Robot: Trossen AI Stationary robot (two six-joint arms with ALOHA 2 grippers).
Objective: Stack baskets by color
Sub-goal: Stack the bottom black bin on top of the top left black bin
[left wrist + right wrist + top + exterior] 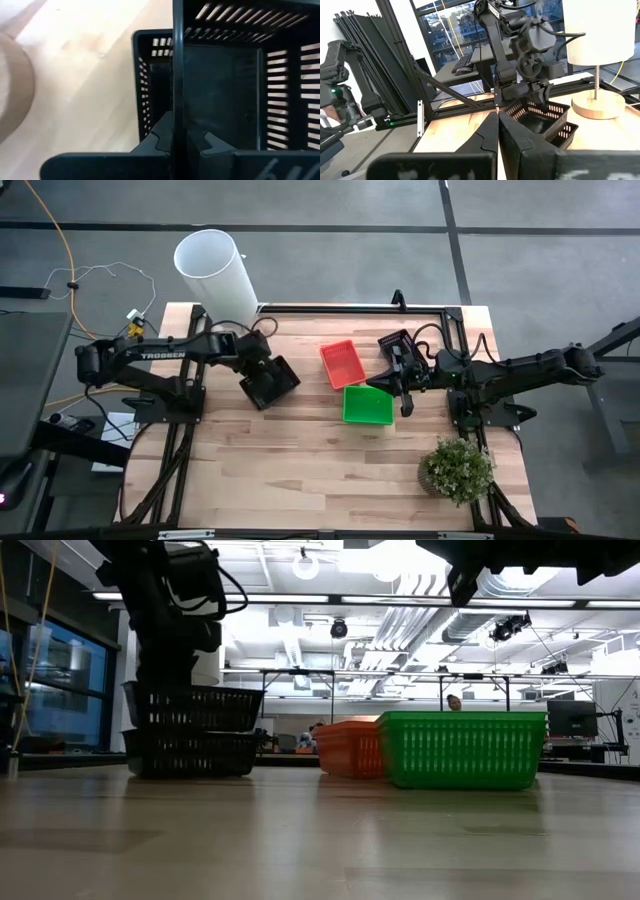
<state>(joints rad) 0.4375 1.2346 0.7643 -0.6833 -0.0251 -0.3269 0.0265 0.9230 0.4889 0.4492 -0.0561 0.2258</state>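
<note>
Left gripper (181, 145): clamped on black basket (192, 707) rim, over second black basket (190, 752).
Right gripper (498, 131): fingers together, above green basket (367, 405); red basket (342, 363) just beside.

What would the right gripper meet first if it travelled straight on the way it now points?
Probably the left gripper and the black basket it holds over another; depth is unclear. The right gripper is shut and empty.

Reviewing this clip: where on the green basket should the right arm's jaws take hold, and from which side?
Grip the green basket by a thin upright wall just below the rim, coming straight down from above. It sits level with its open top up, so one jaw fits inside and one outside. The side away from the red basket looks safest; the right gripper is already beside it.
</note>
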